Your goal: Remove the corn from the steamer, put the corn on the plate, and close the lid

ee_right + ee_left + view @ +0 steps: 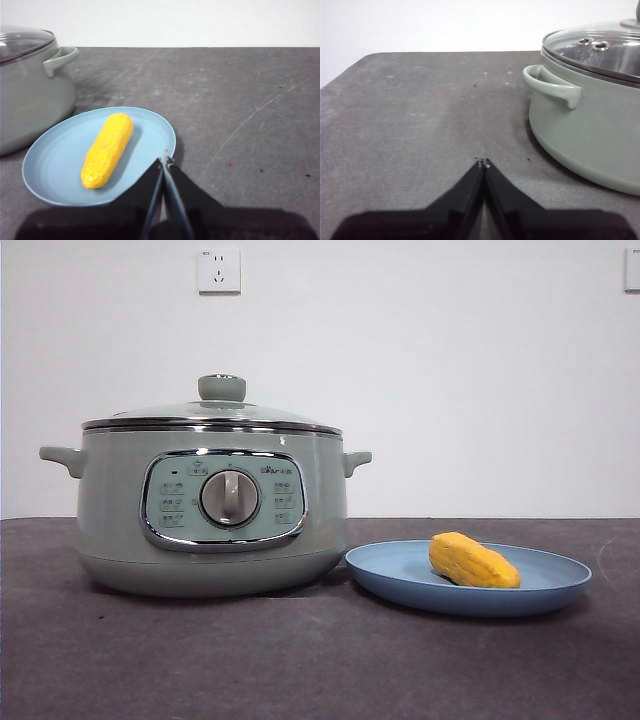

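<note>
The sage-green steamer (pixel 212 510) stands at the left of the front view with its glass lid (pixel 212 412) seated on its rim. To its right the light-blue plate (pixel 545 585) holds the yellow corn (pixel 472 561), lying on its side. In the right wrist view the corn (pixel 107 149) rests across the plate (pixel 55 155), and my right gripper (pixel 164 159) is shut and empty above the plate's near rim. My left gripper (pixel 483 162) is shut and empty over bare table, beside the steamer (pixel 590 130) and its lid (pixel 600 50). Neither arm shows in the front view.
The dark grey table (pixel 320 670) stretches in front of both objects. A white wall with a power socket (pixel 219 271) stands behind. The steamer's side handle (pixel 552 87) juts toward my left gripper.
</note>
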